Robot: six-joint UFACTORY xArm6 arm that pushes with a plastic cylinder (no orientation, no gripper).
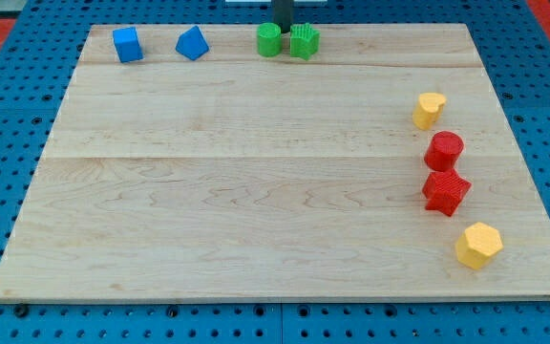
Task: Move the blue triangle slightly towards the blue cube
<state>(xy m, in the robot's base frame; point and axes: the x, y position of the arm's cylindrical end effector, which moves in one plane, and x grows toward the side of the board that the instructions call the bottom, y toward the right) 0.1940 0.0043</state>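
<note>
Wooden board [256,191] lies on a blue perforated surface [8,96]. My rod comes in from the view's top edge; my tip [284,32] sits at the board's top edge, right between the two green blocks, seemingly touching or just short of them. The rod has no jaws and holds nothing; it only pushes.

Blue triangle [192,43] sits near the view's top left, close to the board's top edge. Blue cube [127,44] is to its left in the same row, with a clear gap of bare wood between them. My tip is well to the right of the triangle, not in contact with it.

Green blocks: a rounded one [269,40] on the left, a ridged one [305,42] on the right, nearly touching.

Along the view's right side, top to bottom: yellow block [429,110], red cylinder [444,150], red star-like block [445,191] just below it, yellow hexagonal block [478,246] lowest.
</note>
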